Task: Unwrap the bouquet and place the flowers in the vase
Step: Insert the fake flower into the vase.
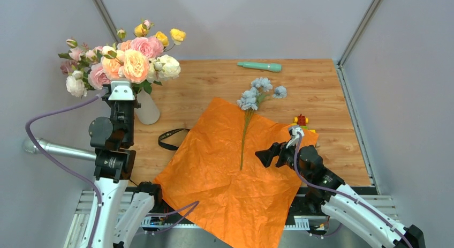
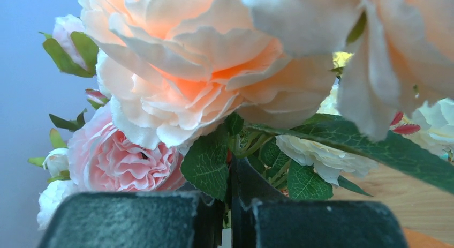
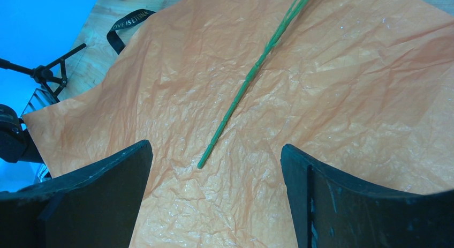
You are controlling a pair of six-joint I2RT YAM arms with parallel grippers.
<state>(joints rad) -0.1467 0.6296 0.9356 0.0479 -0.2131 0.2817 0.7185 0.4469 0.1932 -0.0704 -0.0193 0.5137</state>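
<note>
Top external shows us most flowers (image 1: 134, 63) already in the vase (image 1: 147, 111), the left gripper (image 1: 121, 87) clenched just beneath the blooms. One pale blue flower (image 1: 256, 95), not yet placed, lies on the spread paper (image 1: 225, 173) beside the gaping right gripper (image 1: 265, 155).

Crinkled matt orange paper (image 1: 230, 178) lies on a smooth wood-grain table (image 1: 321, 87) beside a matt off-white vase (image 1: 147, 111).

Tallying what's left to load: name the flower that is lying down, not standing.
The pale blue flower: it lies flat, stem on the orange paper. The other blooms, pink, peach, white and yellow, stand upright in a bunch in the vase.
</note>
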